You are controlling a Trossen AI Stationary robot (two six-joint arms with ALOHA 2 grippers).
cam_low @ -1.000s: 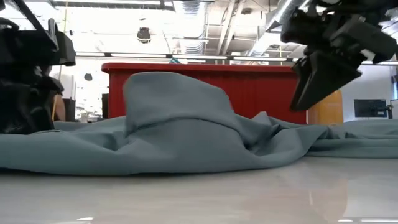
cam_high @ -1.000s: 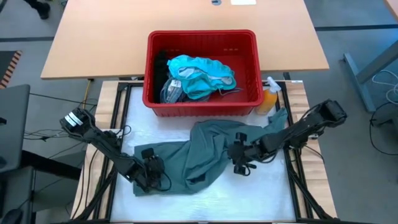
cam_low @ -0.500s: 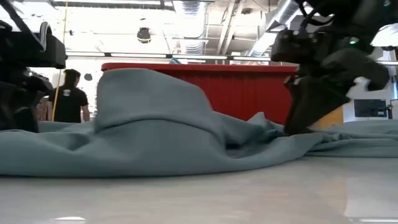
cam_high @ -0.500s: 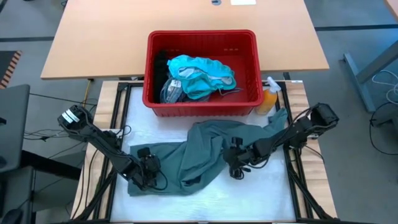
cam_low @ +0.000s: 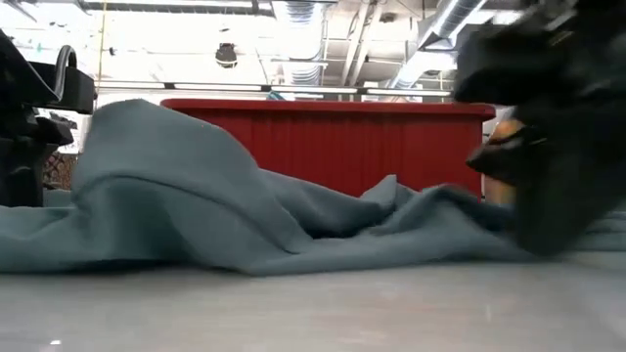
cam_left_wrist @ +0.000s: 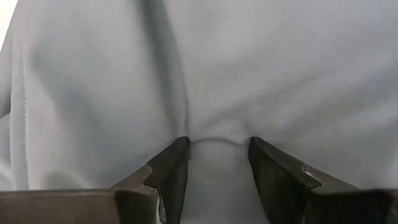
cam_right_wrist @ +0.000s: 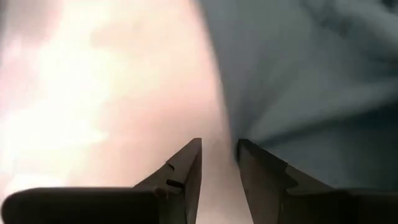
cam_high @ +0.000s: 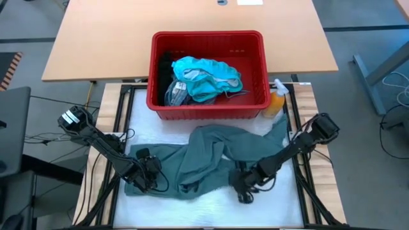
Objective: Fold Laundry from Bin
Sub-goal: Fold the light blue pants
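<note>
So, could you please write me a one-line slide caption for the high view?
Both grippers, left and right, work a dull grey-green garment before the red slotted plastic bin.

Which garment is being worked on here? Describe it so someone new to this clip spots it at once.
Start at the red bin at the table's far side. On the white surface just in front of it sprawls a dull grey-green garment, rumpled, reaching from the left claw across toward the right claw. Unlike the bright teal clothes, it lies outside the bin.
</note>
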